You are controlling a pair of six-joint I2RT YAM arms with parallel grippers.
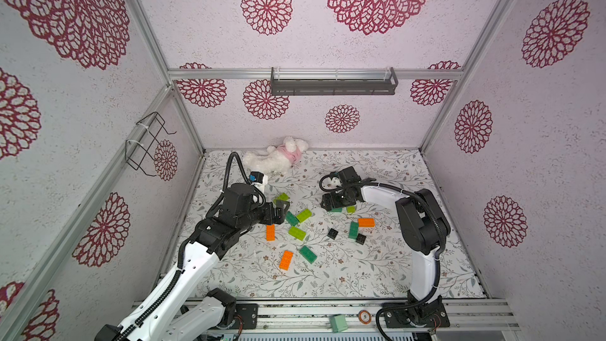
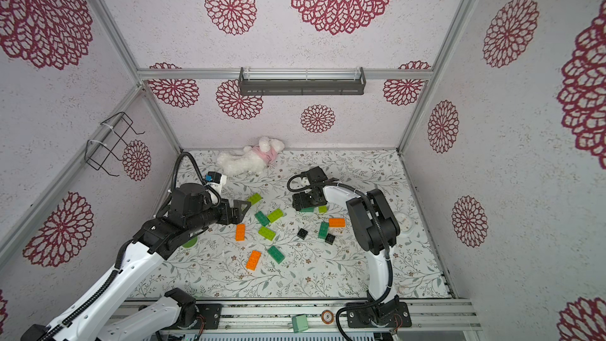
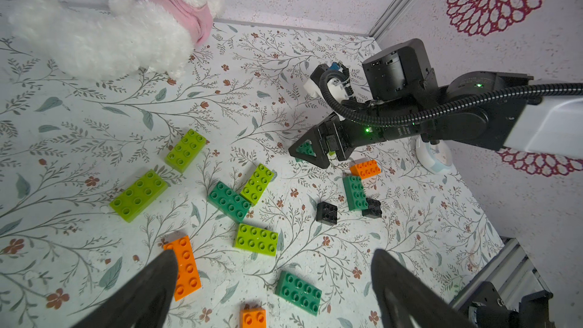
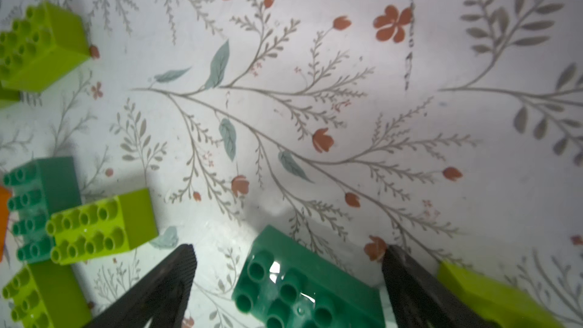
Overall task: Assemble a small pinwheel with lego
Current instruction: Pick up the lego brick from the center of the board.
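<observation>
Straddling the dark green brick [image 4: 303,288] on the floral mat [image 4: 315,89], the right gripper [image 4: 288,250] stands wide. A good grasp likely needs squaring to the skewed brick first. The left gripper [image 3: 273,254] hangs wide above 1 orange brick [image 3: 186,266].

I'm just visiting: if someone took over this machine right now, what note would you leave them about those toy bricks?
Left gripper: fingers open, empty.
Right gripper: fingers open, straddling a dark green brick that lies on the mat.
Other lego scattered mid-mat, some touching: lime bricks, orange bricks, black squares.
Done: no pinwheel shape visible yet.
To do: gather and join the bricks.
</observation>
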